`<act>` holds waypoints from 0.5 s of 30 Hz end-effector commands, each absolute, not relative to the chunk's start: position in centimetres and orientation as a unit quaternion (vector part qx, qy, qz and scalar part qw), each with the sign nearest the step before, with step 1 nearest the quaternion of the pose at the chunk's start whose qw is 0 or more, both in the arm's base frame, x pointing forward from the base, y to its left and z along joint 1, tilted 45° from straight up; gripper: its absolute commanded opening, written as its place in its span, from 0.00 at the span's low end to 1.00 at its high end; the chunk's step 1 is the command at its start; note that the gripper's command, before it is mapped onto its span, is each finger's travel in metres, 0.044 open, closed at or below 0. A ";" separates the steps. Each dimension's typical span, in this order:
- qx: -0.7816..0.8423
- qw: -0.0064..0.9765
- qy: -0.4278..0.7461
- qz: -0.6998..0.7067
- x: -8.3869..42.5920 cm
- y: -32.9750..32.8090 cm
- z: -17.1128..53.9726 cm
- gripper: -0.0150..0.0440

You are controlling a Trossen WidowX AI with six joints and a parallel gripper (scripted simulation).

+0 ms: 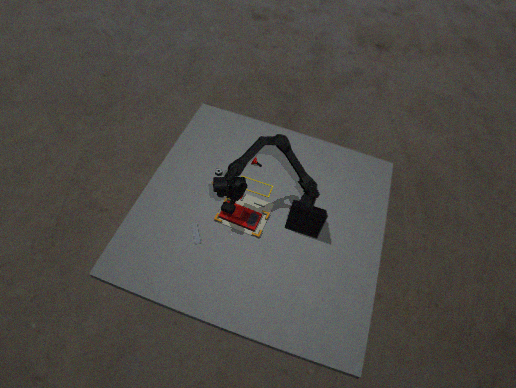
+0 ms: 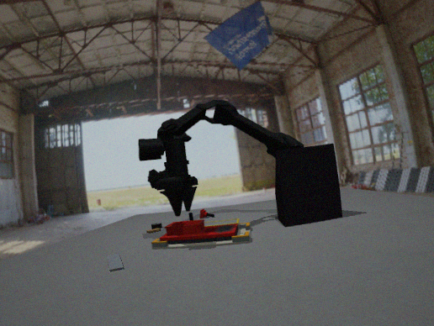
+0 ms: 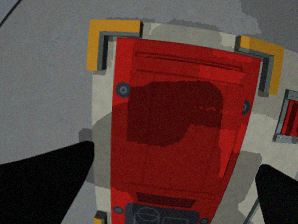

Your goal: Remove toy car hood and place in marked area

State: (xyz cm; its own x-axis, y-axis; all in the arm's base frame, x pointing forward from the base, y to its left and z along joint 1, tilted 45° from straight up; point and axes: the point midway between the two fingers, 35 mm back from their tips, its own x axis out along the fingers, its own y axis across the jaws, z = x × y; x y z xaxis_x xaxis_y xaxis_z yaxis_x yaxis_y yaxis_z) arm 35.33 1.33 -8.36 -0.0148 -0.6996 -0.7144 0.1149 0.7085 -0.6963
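The toy car (image 1: 252,218) (image 2: 223,236) (image 3: 165,215) sits on a pale base with orange corner brackets. Its red hood (image 2: 185,228) (image 3: 160,162) is on the car's front end, with round dark studs along its sides in the wrist view. My gripper (image 2: 182,212) (image 3: 180,164) is open and empty, pointing down above the hood, with one finger out to each side of the car in the wrist view. The marked area (image 1: 259,181) (image 2: 238,221) is a yellow outline behind the car, partly hidden by the arm in the top view.
A small red and black part (image 1: 255,161) (image 2: 203,213) lies beyond the outline. A small dark round part (image 1: 218,172) (image 2: 156,226) is near the arm. A flat grey piece (image 1: 196,235) (image 2: 115,262) lies nearer the front. A red part in a grey frame (image 3: 291,117) is beside the car.
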 end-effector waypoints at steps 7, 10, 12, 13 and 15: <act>-0.231 0.663 0.642 -0.306 35.3 0.8 -8.8 1.00; -0.232 0.663 0.642 -0.306 35.3 0.7 -8.9 1.00; -0.232 0.663 0.642 -0.306 35.3 0.6 -9.0 1.00; -0.232 0.663 0.642 -0.306 35.3 0.5 -9.1 1.00; -0.232 0.663 0.642 -0.306 35.3 0.4 -9.2 1.00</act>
State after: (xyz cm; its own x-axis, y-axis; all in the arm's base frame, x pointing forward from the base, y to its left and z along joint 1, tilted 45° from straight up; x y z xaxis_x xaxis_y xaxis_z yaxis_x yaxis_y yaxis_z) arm 35.31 0.62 -9.04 -0.0147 -0.7000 -0.7139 0.1150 0.7081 -0.6967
